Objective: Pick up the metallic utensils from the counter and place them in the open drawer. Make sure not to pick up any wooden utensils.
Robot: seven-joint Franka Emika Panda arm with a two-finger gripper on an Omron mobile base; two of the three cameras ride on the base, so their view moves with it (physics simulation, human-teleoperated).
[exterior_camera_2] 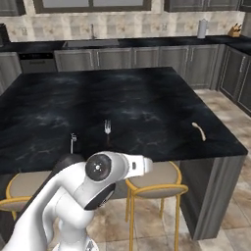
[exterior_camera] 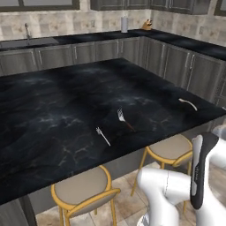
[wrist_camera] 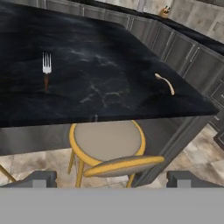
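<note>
My claw [wrist_camera: 109, 183] hangs low off the near edge of the surface [exterior_camera: 53, 114], looking across a stool [wrist_camera: 107, 140]. Its two tips sit far apart at the bottom of the hand view, so I read it as wide, holding nothing.

Two forks lie near that front edge. One has a brown handle [exterior_camera: 124, 119], the other is all silver [exterior_camera: 103, 136], and they are near each other but apart. The wooden spoon [exterior_camera: 189, 104] lies well off toward the corner. I can't pick out the drawer from here, nor any knife.

What worries me:
- The forks are thin and flat on glossy stone. If I come down a little off, I think my tips will skid one along or flick it over the edge onto the floor.
- The forks are close enough that reaching for one could nudge the other.
- The stools stand right under the overhang between me and the surface. Rising carelessly, my arm could clip a seat or the slab's edge.
- The spoon is pale and slim. Mistaking it for metal would break the rule.
</note>
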